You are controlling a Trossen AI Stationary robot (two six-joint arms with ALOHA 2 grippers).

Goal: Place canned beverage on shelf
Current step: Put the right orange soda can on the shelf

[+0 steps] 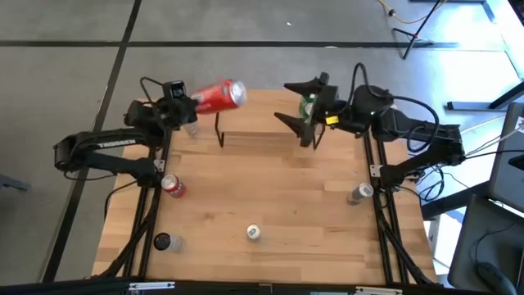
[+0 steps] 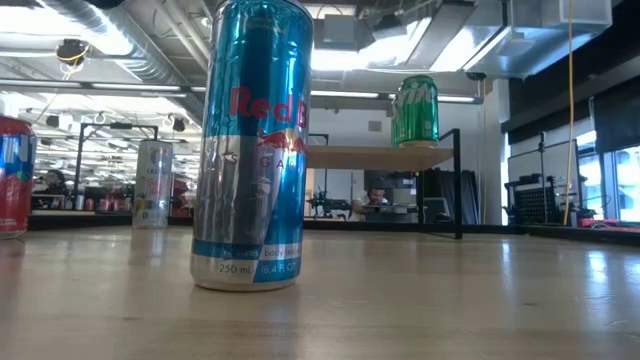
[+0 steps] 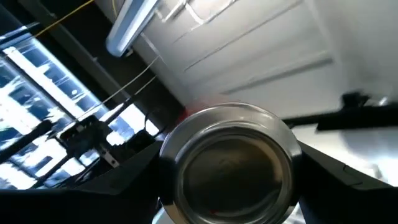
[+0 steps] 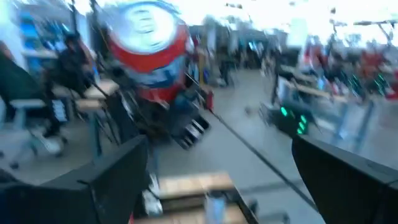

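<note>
My left gripper [image 1: 195, 104] is shut on a red can [image 1: 219, 96], which it holds tilted, raised above the table's far left part, left of the shelf. The shelf [image 1: 262, 138] is a low wooden plank on thin black legs at the table's far middle. A green can [image 1: 309, 106] stands upright on its right end and also shows in the low view [image 2: 414, 110]. My right gripper [image 1: 296, 105] is wide open above that end of the shelf and touches nothing. Its wrist view shows the red can [image 4: 146, 46] farther off. My left gripper pinches the red can's side wall [image 3: 292, 155] between its two fingers, near the can's end [image 3: 230, 163] that faces the wrist camera. The fingers come from the table's left. The can is tilted steeply, lifted clear, its other end [image 1: 239, 90] pointing up toward the shelf.
More cans stand on the table: a blue-silver one [image 2: 250, 145] close to the low camera, a red one [image 1: 173, 187], a dark one [image 1: 162, 242], a silver one [image 1: 360, 193] at the right, and one [image 1: 191, 129] under my left arm. Bare wood lies in the middle [image 1: 270, 184].
</note>
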